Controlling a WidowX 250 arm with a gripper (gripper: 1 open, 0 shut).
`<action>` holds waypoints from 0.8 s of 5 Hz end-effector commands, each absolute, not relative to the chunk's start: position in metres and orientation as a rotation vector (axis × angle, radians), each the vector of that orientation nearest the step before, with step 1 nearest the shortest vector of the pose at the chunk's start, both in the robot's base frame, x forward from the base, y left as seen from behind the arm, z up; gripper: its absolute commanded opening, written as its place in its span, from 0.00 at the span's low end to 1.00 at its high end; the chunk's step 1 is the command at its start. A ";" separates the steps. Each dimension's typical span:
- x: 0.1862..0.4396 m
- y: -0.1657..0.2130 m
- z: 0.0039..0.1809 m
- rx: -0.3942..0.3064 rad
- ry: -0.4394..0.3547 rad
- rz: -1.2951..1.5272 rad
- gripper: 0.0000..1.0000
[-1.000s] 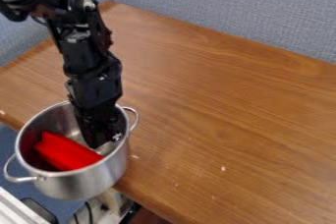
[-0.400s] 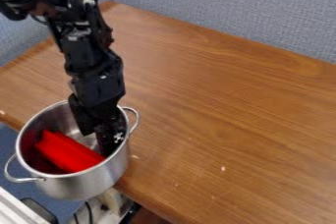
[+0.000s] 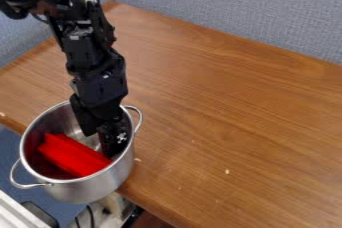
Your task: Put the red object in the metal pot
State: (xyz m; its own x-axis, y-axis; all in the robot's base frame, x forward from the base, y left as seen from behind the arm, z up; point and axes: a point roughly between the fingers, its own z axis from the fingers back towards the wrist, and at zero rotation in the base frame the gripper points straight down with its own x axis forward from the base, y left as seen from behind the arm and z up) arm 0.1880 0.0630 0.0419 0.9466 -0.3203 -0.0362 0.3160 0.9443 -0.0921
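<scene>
**Red object is in the pot; only the pull-out is left**

Camera view (the only one):

- Landmark: metal pot [image 3: 74, 157], sitting at the near left corner of the wooden table [image 3: 227, 102]. Upright, rim fully visible on the left and front, both loop handles showing, at the lower left and upper right.
- Red object [image 3: 70, 154] lies inside the pot, on or near the bottom, toward the left half of the bowl. It looks slightly tilted; can't tell whether one end leans on the wall.
- Gripper [image 3: 99, 135] points straight down and reaches into the pot on its right side, just beside the red object. The fingertips are dark against the dark arm, so the gap between them is hard to read here, but the fingers look spread and nothing red sits between them. I read it as released, not grasping anything.
- Can't tell whether a fingertip touches the red object or the pot wall.
- Rest of the table, to the right of the pot, has nothing that matters for the task.

Status, my judgement:

- Done: red object placed in the pot and let go.
- Left: lift the arm straight up out of the pot without snagging the rim or dragging the pot along.
- Risk: the pot sits close to the table's near edge, so a sideways nudge on exit could shift it.
</scene>
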 end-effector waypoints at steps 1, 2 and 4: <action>0.196 0.067 0.050 -0.064 0.011 -0.308 1.00; 0.198 0.070 0.052 -0.060 0.002 -0.291 1.00; 0.200 0.074 0.055 -0.048 -0.015 -0.258 1.00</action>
